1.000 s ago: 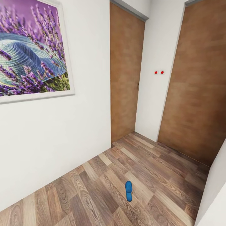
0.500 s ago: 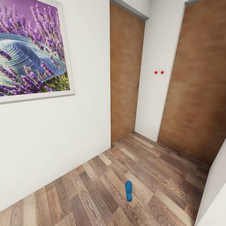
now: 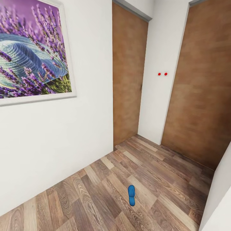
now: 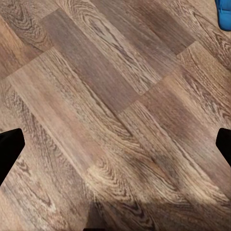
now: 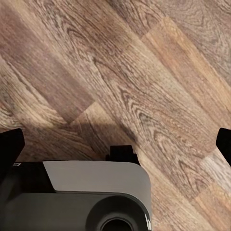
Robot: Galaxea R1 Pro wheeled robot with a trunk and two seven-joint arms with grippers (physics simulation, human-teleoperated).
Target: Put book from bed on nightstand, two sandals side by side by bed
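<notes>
Wood-plank flooring, light and multi-toned, across the lower half of the head view. Single small flat bright blue sandal lying on the planks, lower centre of that frame, well apart from both walls. Strap detail too small to resolve; left or right foot cannot be told.

Large white-framed purple lavender painting at upper left, cut off by the top and left frame edges. Two tan wooden doors: one at upper centre, one at right, the latter cropped by the right edge. Two small red dots on the white wall strip between the doors; nature unclear. White surface at lower right corner, cropped, identity unclear.

Left wrist view: plank floor seen from above. Blue sandal edge at upper right corner, mostly cut off. Left gripper spread wide, with nothing between the fingers; only the black fingertips visible at the mid-left and mid-right frame edges.

Right wrist view: plank floor again. Grey and black rounded robot body part occupying lower left, hiding the floor beneath. Right gripper likewise spread wide and holding nothing; black fingertips at mid-left and mid-right edges.
</notes>
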